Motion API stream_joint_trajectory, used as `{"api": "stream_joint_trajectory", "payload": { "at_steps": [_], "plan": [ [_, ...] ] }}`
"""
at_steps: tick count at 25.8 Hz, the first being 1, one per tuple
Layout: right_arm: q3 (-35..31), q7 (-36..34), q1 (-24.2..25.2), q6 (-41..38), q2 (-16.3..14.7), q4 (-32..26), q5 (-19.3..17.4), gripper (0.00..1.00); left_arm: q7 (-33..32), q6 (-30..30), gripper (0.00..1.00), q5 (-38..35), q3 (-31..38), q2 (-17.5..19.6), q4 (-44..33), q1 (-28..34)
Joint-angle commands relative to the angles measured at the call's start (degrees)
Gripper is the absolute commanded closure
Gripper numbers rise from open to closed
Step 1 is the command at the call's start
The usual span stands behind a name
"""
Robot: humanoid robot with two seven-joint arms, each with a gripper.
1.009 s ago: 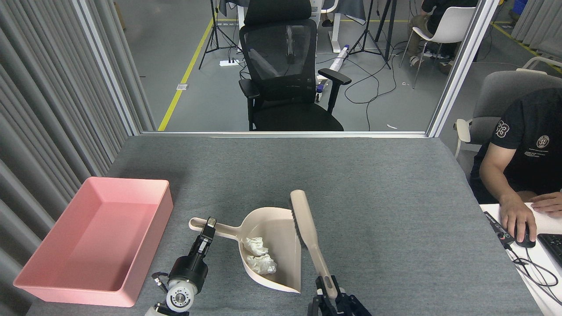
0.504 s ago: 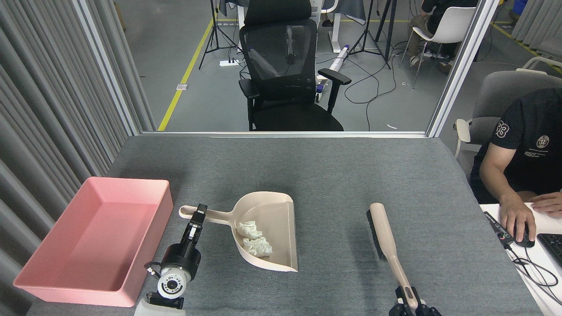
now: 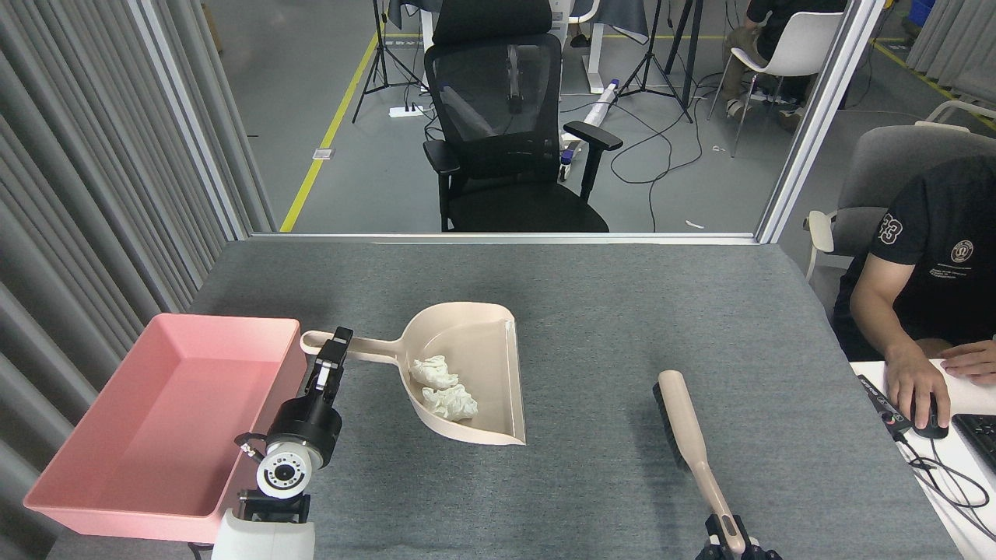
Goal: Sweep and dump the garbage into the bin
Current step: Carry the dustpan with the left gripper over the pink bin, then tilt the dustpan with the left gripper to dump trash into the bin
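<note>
Left gripper (image 3: 336, 343) is clamped across the handle of the beige dustpan (image 3: 486, 373), near the handle's ringed end; the pan sits level, its open mouth facing right, and its handle end lies just beside the far right corner of the pink bin (image 3: 93, 498). The garbage (image 3: 443, 389), two crumpled white paper wads touching each other, rests inside the pan toward its rounded back wall. The bin stands on the grey table (image 3: 622, 311) at the left edge, and its floor shows nothing in it. Right gripper (image 3: 731, 544) is at the bottom edge of the view, mostly cut off; it grips the handle end of the brush (image 3: 685, 424), whose bristled head points away from the robot, well apart from the pan on the right. A person's hand (image 3: 918, 389) rests on a mouse at a separate desk on the far right.
</note>
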Motion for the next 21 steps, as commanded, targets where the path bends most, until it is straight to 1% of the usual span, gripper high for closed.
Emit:
{"api": "stream_joint_trajectory", "payload": {
  "at_steps": [1,3,9,12,14,16,18,20,21],
  "plan": [
    [0.0,0.0,0.0,-0.1,0.1,0.0,0.0,0.83,-0.7,1.1,0.87,0.3,0.1,0.6,-1.2,-0.2],
    [0.0,0.0,0.0,-0.1,0.1,0.0,0.0,0.82,-0.7,1.7,0.87,2.0,0.2,2.2,-1.4,-0.1],
    [0.0,0.0,0.0,-0.4,-0.1,-0.1,-0.1,0.82,-1.1,3.9,0.88,8.1,0.3,9.0,-4.4,0.4],
    [-0.1,0.0,-0.1,-1.0,-0.1,-0.1,-0.2,0.82,-2.2,6.1,0.89,13.1,0.7,12.5,-6.1,0.4],
    [-0.1,0.0,-0.1,-1.0,0.0,-0.1,-0.2,0.82,-2.2,7.0,0.89,16.8,0.8,16.1,-6.7,0.4],
    [-0.1,0.0,-0.1,-1.1,0.0,-0.2,-0.2,0.82,-2.1,6.2,0.89,18.0,1.3,20.8,-7.0,0.6],
    [-0.1,0.0,-0.1,-1.1,0.1,-0.5,-0.3,0.82,-2.5,5.8,0.89,18.8,4.4,25.1,-6.5,1.8],
    [-0.2,0.0,-0.1,-1.1,-0.1,-0.6,-0.3,0.82,-3.8,5.1,0.89,22.0,7.6,28.0,-4.3,2.2],
    [-0.2,0.0,-0.1,-1.1,-0.1,-0.6,-0.4,0.82,-4.3,4.8,0.89,23.1,8.0,29.6,-2.3,2.2]
  ]
}}
